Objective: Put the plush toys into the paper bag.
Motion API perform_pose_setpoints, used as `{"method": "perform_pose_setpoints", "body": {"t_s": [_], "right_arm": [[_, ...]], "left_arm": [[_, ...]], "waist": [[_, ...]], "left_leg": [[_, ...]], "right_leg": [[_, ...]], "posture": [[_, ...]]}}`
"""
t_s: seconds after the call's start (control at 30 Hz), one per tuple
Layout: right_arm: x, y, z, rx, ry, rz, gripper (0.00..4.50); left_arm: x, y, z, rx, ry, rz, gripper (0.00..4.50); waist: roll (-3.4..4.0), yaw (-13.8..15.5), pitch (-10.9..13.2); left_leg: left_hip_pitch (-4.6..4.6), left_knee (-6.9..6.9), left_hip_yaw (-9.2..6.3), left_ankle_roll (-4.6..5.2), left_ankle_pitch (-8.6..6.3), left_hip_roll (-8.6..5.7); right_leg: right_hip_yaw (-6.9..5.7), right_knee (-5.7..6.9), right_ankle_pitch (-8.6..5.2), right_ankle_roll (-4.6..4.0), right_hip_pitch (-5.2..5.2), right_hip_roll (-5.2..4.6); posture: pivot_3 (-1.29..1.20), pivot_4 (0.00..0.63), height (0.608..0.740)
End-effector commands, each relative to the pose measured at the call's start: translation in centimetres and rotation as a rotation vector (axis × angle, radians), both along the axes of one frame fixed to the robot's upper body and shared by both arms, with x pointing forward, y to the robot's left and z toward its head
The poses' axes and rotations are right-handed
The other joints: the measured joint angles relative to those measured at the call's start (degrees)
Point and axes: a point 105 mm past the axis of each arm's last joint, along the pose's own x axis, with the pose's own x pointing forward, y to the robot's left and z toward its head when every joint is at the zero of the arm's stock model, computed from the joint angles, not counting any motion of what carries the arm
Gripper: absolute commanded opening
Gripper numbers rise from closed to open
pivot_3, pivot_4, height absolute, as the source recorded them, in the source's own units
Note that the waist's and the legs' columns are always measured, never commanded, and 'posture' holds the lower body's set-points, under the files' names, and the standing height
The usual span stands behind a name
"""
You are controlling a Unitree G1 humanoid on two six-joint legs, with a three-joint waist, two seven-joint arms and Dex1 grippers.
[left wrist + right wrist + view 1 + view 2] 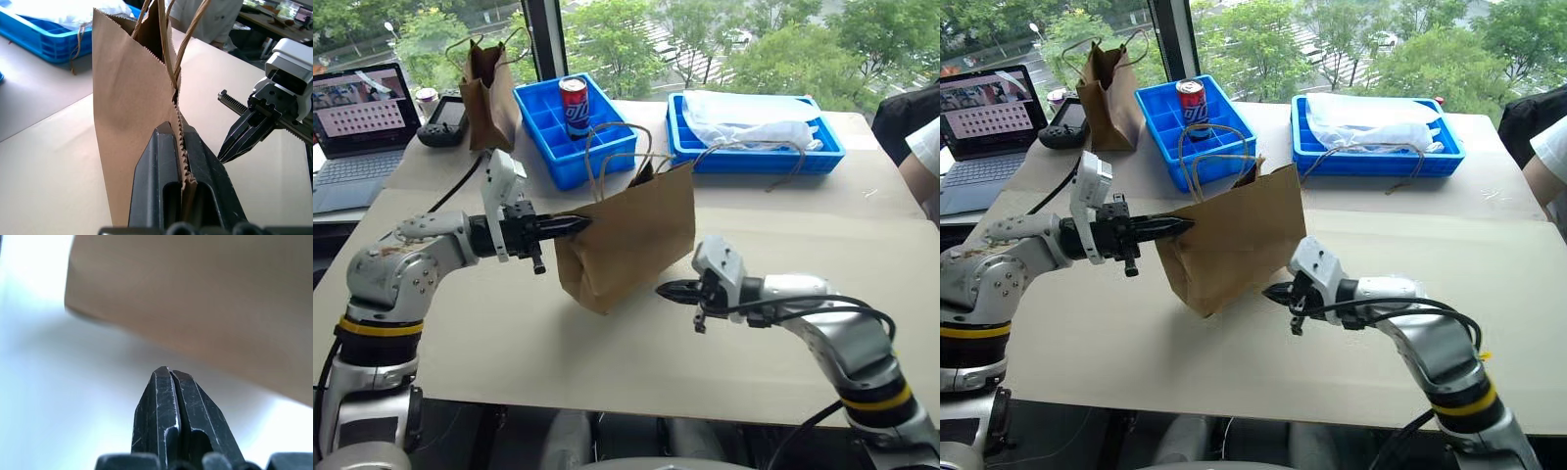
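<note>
The light-brown paper bag (pixel 626 235) stands tilted in the middle of the table, its cord handles looping up above the mouth. My left gripper (pixel 582 225) points level across the table and is shut on the bag's serrated top edge (pixel 182 147) at its left end. My right gripper (pixel 664 290) hovers low beside the bag's right lower corner, shut with nothing between its fingers, a little apart from the paper (pixel 195 293). The left wrist view shows the right gripper (pixel 227 154) just past the bag. The plush toys are out of view.
A smaller, darker paper bag (pixel 489 93) stands at the back left. Behind the big bag is a blue compartment bin (pixel 548 147) with a red can (pixel 574 106). A blue tray (pixel 764 157) holds white plastic. A laptop (pixel 362 127) sits far left, a person's sleeve (pixel 920 147) far right.
</note>
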Motion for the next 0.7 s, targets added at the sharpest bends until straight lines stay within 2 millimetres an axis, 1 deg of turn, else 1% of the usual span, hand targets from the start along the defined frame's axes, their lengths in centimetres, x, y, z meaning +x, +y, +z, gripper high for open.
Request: {"method": "perform_pose_setpoints", "body": {"t_s": [0.03, 0.07, 0.1, 0.13, 0.17, 0.2, 0.3, 0.43, 0.6, 0.63, 0.7], "right_arm": [[-0.9, -2.4, 1.8, -0.002, -0.056, -0.094, 0.0], [-1.1, -3.2, 1.7, -0.008, -0.056, -0.13, 0.0], [-1.3, -3.8, 1.6, -0.01, -0.053, -0.163, 0.0], [-1.5, -4.2, 1.6, -0.01, -0.052, -0.185, 0.0], [-1.9, -4.7, 1.3, -0.011, -0.042, -0.21, 0.0], [-2.2, -4.9, 1.2, -0.006, -0.034, -0.23, 0.0], [-3.0, -5.4, 0.7, 0.028, -0.014, -0.279, 0.0], [-3.6, -5.9, 0.3, 0.035, -0.006, -0.328, 0.0], [-3.8, -6.4, -0.1, 0.028, 0.0, -0.356, 0.0], [-3.7, -6.5, -0.2, 0.025, 0.0, -0.357, 0.0], [-3.4, -6.6, -0.2, 0.021, -0.003, -0.359, 0.0]], "left_arm": [[0.1, -0.4, -0.4, 0.115, -0.116, -0.217, 0.03], [0.4, -0.6, -1.0, 0.167, -0.149, -0.269, 0.03], [0.7, -0.8, -1.1, 0.184, -0.171, -0.313, 0.03], [0.9, -1.0, -1.2, 0.194, -0.187, -0.346, 0.03], [1.7, -1.3, -1.0, 0.179, -0.198, -0.36, 0.03], [2.3, -1.6, -1.0, 0.176, -0.205, -0.371, 0.03], [3.3, -1.9, -2.2, 0.252, -0.24, -0.405, 0.03], [3.6, -2.5, -2.8, 0.269, -0.252, -0.444, 0.03], [3.8, -3.0, -3.5, 0.274, -0.272, -0.472, 0.03], [3.8, -3.2, -3.4, 0.263, -0.282, -0.477, 0.03], [3.7, -3.6, -2.5, 0.219, -0.297, -0.485, 0.03]], "waist": [[-0.01, -0.08, 0.0], [-0.01, -0.19, 0.01], [-0.01, -0.12, 0.0], [-0.03, -0.09, 0.01], [-0.04, -0.04, 0.02], [-0.04, 0.04, 0.02], [-0.06, -0.01, 0.03], [-0.07, -0.37, 0.02], [-0.07, -0.23, 0.02], [-0.07, -0.22, 0.02], [-0.07, -0.11, 0.02]], "left_leg": [[0.0, 0.0, 0.0, 0.0, 0.0, 0.0], [0.0, -0.01, 0.0, 0.01, 0.0, 0.01], [0.01, -0.01, 0.02, 0.01, 0.0, 0.01], [0.01, -0.01, -0.01, 0.02, 0.01, -0.03], [-0.01, 0.0, -0.01, 0.02, 0.01, -0.02], [-0.07, 0.06, 0.0, 0.03, 0.01, -0.03], [-0.33, 0.24, -0.11, 0.07, 0.03, -0.06], [-0.33, 0.24, -0.21, 0.12, 0.0, -0.08], [-0.31, 0.34, -0.29, 0.12, 0.0, -0.08], [-0.31, 0.39, -0.3, 0.12, 0.0, -0.08], [-0.32, 0.49, -0.33, 0.12, 0.0, -0.07]], "right_leg": [[-0.01, -0.01, -0.01, 0.0, 0.01, 0.03], [0.01, -0.02, -0.01, 0.0, 0.0, 0.04], [0.06, -0.03, -0.01, 0.01, 0.0, 0.05], [0.03, -0.03, -0.03, 0.03, 0.02, 0.07], [0.04, -0.05, -0.03, 0.03, 0.03, 0.09], [0.04, -0.05, -0.04, 0.04, 0.0, 0.1], [-0.01, -0.06, -0.06, 0.11, -0.04, 0.13], [0.07, -0.06, -0.09, 0.18, -0.01, 0.1], [0.05, 0.01, -0.11, 0.22, 0.05, 0.09], [0.04, 0.03, -0.11, 0.22, 0.07, 0.1], [0.03, 0.05, -0.11, 0.23, 0.11, 0.1]], "posture": [[0.0, 0.15, 0.724], [0.0, 0.15, 0.724], [0.0, 0.15, 0.724], [0.0, 0.15, 0.724], [0.0, 0.15, 0.724], [0.0, 0.15, 0.724], [0.0, 0.15, 0.724], [0.0, 0.15, 0.724], [0.0, 0.15, 0.724], [0.0, 0.15, 0.724], [0.0, 0.15, 0.724]]}}
